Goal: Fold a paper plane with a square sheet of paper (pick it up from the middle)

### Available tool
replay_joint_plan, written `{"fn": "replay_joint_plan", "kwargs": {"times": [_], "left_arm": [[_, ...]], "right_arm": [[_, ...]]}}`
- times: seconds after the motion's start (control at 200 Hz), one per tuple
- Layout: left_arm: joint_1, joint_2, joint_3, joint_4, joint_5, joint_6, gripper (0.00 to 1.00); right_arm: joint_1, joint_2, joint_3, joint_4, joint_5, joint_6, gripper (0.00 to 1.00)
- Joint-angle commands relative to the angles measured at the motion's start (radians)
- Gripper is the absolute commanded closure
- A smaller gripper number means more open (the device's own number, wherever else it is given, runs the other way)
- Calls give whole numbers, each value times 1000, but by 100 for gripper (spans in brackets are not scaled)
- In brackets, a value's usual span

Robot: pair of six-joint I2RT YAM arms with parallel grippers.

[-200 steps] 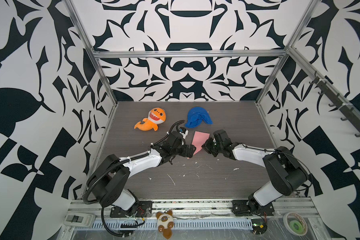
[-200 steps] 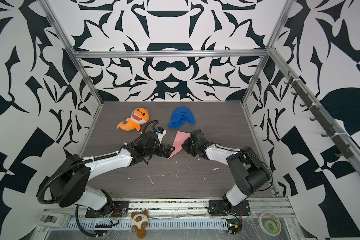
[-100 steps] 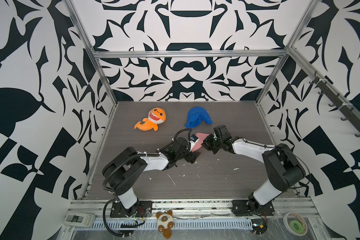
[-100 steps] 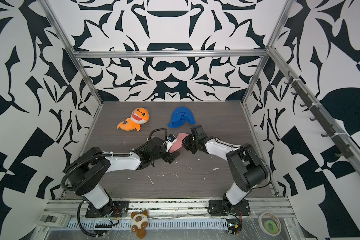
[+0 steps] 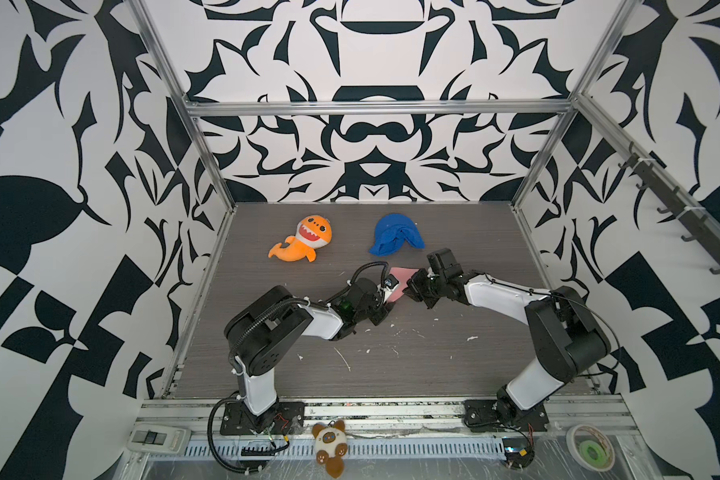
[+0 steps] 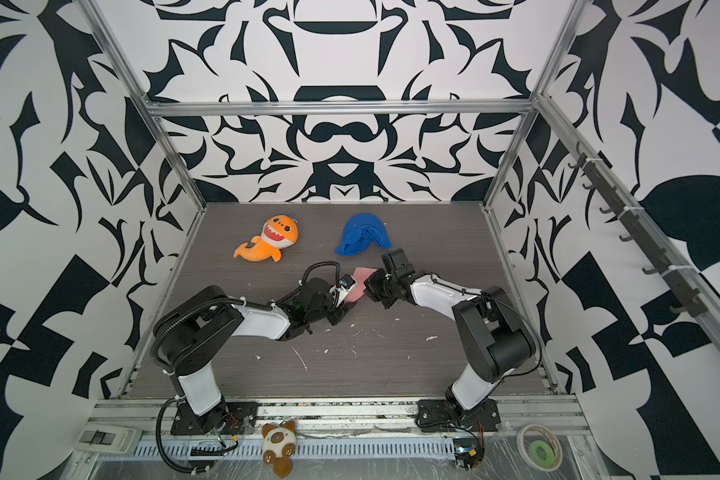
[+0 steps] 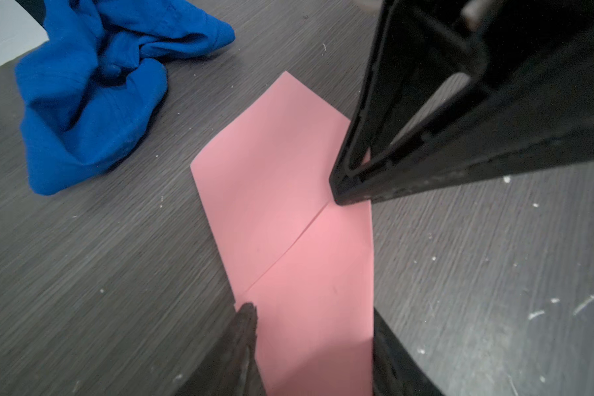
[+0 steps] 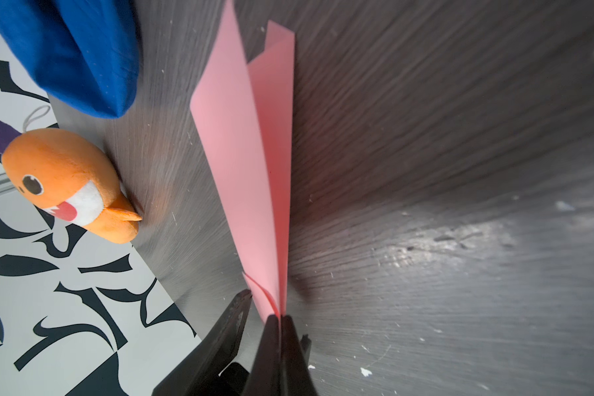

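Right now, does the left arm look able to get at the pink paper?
Probably yes: the left gripper straddles the paper, jaws apart, the sheet between them; the right gripper pinches it further along.

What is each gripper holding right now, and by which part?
The right gripper is shut on the folded pink paper, pinching one edge at the crease line. The left gripper straddles the paper, jaws apart, not yet gripping.
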Motion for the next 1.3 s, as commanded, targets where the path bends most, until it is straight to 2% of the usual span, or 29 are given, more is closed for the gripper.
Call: {"fn": "replay_joint_plan", "kwargs": {"times": [0.0,0.16,0.395,0.52,0.76,0.98,1.295], "left_arm": [[-2,10,0,31,-6,-6,48],[-5,-7,-10,31,-5,-18,47],[-5,3,-3,21,2,-20,59],[-5,20,4,17,-9,-22,60],[-5,28,3,12,-13,-32,70],[-5,37,9,-4,-2,-40,74],[-5,46,8,-15,3,-51,78]], "right_arm": [[-4,12,44,-27,-14,7,100],[-4,31,57,-41,-20,11,100],[-4,48,65,-44,-29,19,100],[-4,45,65,-45,-33,21,100],[-4,44,70,-47,-45,10,100],[-4,52,87,-54,-53,-20,82],[-4,69,95,-57,-59,-30,80]]}}
